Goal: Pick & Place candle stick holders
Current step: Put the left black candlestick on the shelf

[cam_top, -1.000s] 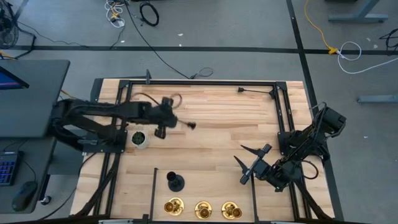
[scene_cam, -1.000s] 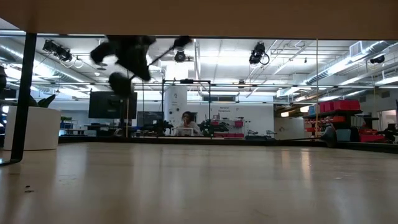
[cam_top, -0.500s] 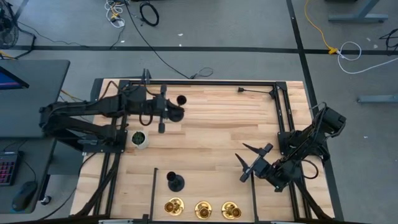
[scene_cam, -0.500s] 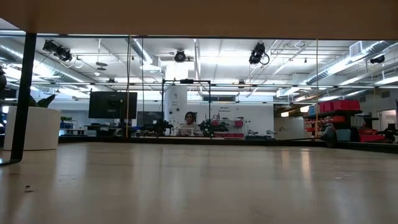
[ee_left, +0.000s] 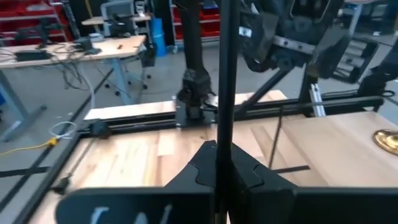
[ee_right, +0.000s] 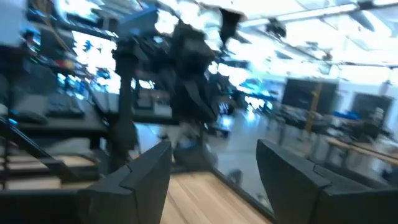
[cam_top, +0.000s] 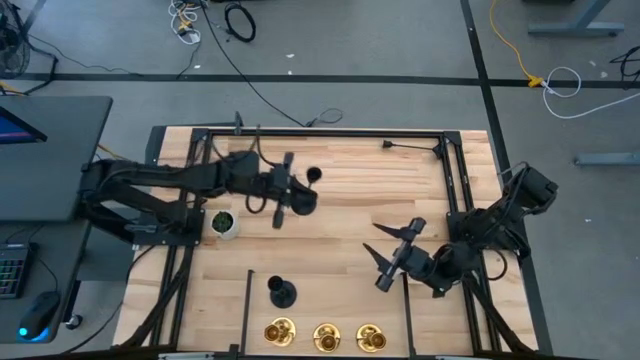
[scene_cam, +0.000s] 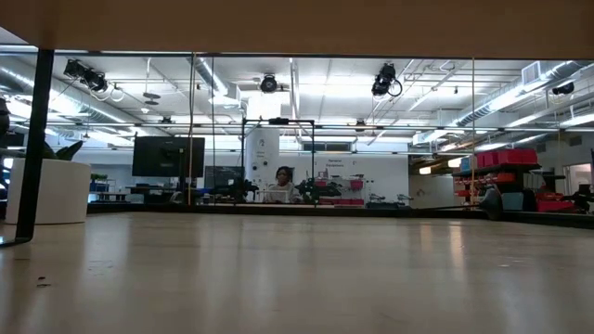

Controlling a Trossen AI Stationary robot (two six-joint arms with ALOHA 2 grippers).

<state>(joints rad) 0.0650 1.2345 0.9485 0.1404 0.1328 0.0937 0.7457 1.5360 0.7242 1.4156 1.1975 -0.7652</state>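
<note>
White plant pot (cam_top: 223,223) — wooden table (cam_top: 350,200)

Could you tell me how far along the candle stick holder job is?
Placed: three brass holders in a row at the near edge, one black holder beside them. In hand: the left gripper, shut, carries another black holder over the table. Right gripper waits open. The sixth holder isn't visible.

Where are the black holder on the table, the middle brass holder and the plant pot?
Black holder (cam_top: 282,293), high view, on its round base.
Middle brass holder (cam_top: 326,336), high view, on its shiny top.
Plant pot (cam_top: 224,222), high view, on the green plant inside the white rim.
</note>
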